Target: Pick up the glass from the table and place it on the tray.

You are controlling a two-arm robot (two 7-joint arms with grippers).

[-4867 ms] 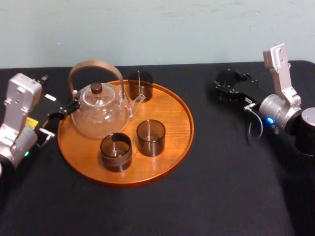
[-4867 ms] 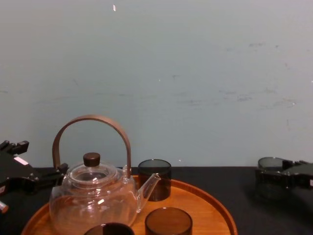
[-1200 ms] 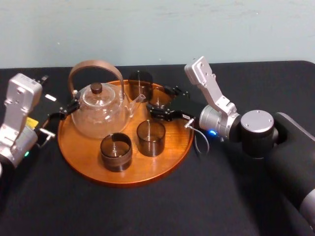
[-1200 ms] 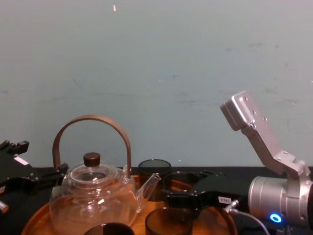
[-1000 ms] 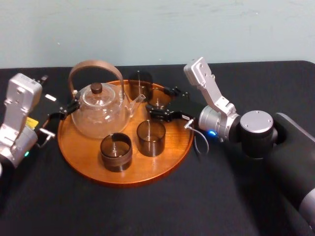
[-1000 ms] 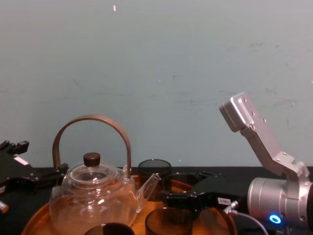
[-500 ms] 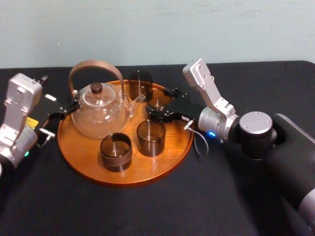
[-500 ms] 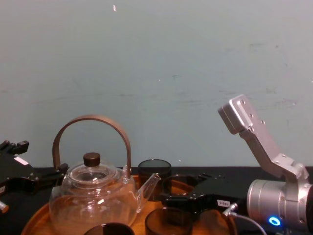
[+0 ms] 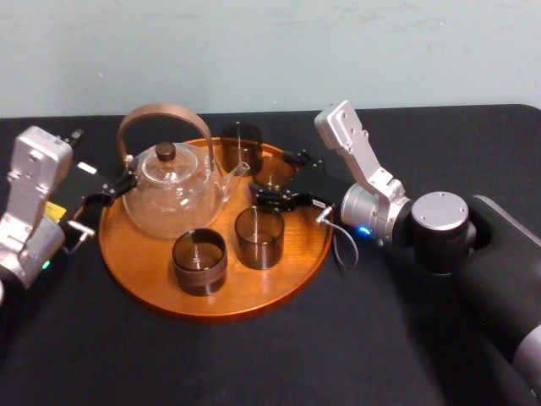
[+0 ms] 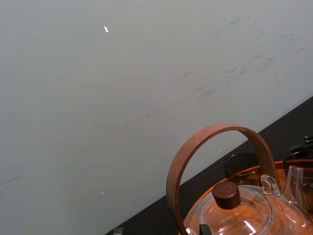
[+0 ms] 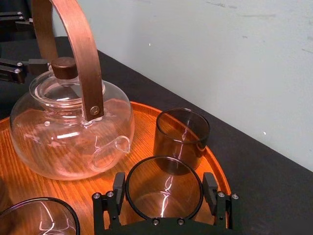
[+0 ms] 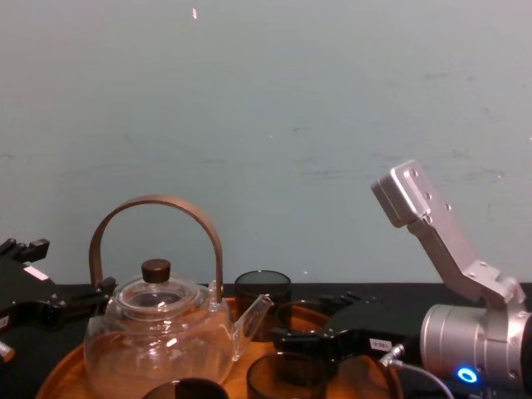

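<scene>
Glass (image 11: pixel 164 198) sits loose between open jaws of right gripper (image 11: pixel 164 182), clearest from wrist view, apparently touching tray (image 11: pixel 83 187).

A plain pale blue-green wall (image 12: pixel 266 125) (faintly scuffed, with one small white fleck (image 12: pixel 194 13) high up) rises straight behind the black table (image 9: pixel 254 364).

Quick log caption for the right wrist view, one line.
Right gripper is open around the glass on the tray, beside the teapot and a second glass.
</scene>
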